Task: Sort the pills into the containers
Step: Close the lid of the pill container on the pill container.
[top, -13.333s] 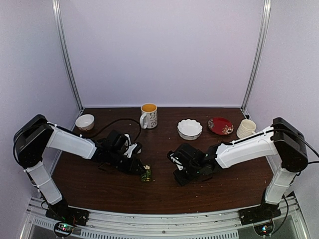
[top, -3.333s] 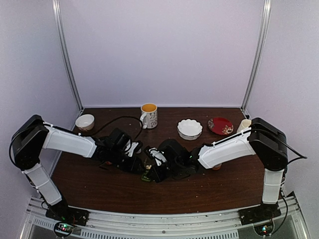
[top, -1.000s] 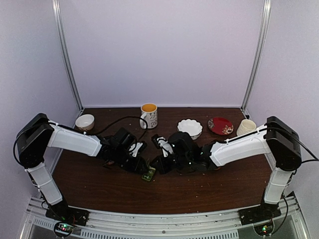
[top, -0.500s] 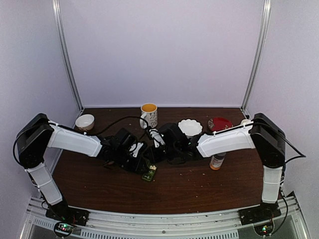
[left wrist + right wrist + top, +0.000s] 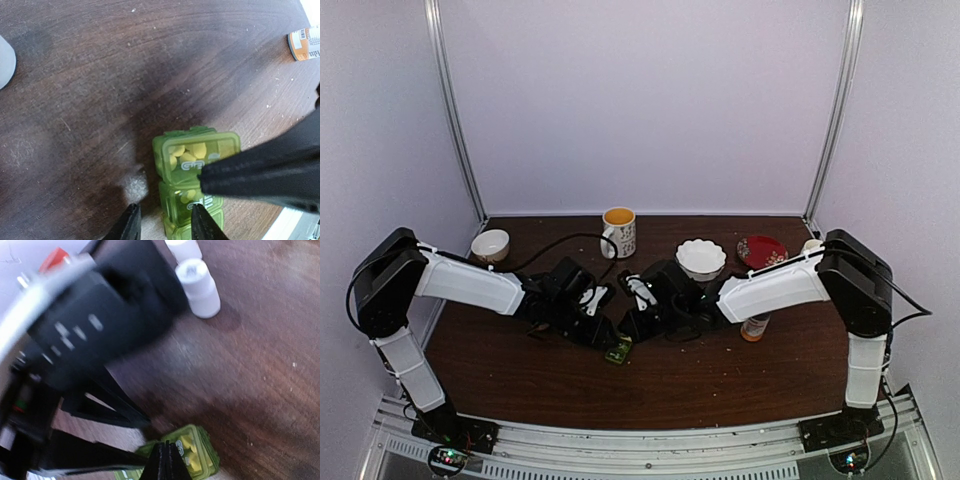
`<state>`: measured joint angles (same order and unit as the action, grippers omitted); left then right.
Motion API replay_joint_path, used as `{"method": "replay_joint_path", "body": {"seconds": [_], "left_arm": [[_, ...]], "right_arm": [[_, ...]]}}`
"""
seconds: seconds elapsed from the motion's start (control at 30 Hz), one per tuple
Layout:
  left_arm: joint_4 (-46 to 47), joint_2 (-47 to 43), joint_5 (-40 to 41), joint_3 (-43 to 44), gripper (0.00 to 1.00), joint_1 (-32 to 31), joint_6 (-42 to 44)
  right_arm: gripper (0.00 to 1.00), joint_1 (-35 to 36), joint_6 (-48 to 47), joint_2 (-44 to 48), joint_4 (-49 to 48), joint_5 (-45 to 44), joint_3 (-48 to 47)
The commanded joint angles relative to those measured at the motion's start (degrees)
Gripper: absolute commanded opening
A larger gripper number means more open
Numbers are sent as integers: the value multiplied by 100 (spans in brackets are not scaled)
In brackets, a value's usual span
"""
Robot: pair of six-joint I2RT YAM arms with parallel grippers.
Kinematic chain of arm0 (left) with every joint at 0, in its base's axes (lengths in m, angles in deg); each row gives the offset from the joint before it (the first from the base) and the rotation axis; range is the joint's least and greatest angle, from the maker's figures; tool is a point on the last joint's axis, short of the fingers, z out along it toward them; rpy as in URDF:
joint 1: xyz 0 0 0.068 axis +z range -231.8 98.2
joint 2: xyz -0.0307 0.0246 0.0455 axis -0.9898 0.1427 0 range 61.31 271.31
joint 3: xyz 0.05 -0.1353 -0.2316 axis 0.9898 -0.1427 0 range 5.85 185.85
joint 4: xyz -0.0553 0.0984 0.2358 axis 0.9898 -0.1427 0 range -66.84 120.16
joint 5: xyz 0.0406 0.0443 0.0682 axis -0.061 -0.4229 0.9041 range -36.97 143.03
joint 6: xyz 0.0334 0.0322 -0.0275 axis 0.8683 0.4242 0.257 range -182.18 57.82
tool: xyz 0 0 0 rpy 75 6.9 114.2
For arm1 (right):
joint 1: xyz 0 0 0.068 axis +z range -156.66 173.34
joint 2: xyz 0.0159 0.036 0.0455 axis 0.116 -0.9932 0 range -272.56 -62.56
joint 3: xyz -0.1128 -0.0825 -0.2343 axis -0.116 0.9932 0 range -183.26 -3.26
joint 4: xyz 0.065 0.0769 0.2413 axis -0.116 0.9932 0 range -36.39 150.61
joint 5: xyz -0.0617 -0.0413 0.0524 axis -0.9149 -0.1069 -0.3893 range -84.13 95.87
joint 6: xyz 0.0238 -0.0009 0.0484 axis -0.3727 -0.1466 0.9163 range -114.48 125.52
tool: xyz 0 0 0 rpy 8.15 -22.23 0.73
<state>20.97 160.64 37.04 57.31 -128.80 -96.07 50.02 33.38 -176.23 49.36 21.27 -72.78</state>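
1. The right claw [image 5: 165,461] has its two fingers pressed tight together with nothing between them. It points down at the green pill box [image 5: 192,160]. In the left wrist view its dark tip lies across the box's lid, at the seam between the end compartment and the next.
2. The left claw [image 5: 165,222] stands partly parted at the other end of the box. Bare wood shows between one finger [image 5: 131,227] and the box, while the other finger overlaps the box's edge. This claw does not pinch the box.
3. The pill box lies flat on the dark wooden table [image 5: 720,390], just left of centre, between the two claws. Yellow pills [image 5: 192,150] show through its translucent lid in at least two compartments.
4. An orange bottle [image 5: 754,327] with a printed label stands well to the right of the box, beside the right forearm. Two small white bottles [image 5: 199,287] stand close together on the wood, seen from the right wrist.
5. Along the back of the table, from left, are a small bowl [image 5: 490,245], a patterned mug [image 5: 618,232] with an orange-yellow inside, a scalloped white bowl [image 5: 701,258] and a red plate [image 5: 762,252].
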Motion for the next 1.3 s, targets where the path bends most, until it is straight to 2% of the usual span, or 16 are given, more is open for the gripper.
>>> {"method": "replay_joint_path", "body": {"seconds": [0.0, 0.3, 0.63, 1.0, 1.27], "left_arm": [[-203, -1, 171, 101, 37, -40, 119], [-232, -1, 175, 110, 37, -46, 121], [-292, 7, 171, 170, 36, -50, 150], [-323, 8, 187, 198, 37, -46, 164], [-320, 19, 172, 222, 36, -50, 174]], "right_arm": [[0, -35, 11, 262, -3, -12, 257], [0, -35, 52, -118, -111, -123, 501], [0, -35, -228, 531, 93, -357, 416], [0, -26, -60, 69, -54, -130, 650], [0, -26, -102, 48, 237, -168, 514]]}}
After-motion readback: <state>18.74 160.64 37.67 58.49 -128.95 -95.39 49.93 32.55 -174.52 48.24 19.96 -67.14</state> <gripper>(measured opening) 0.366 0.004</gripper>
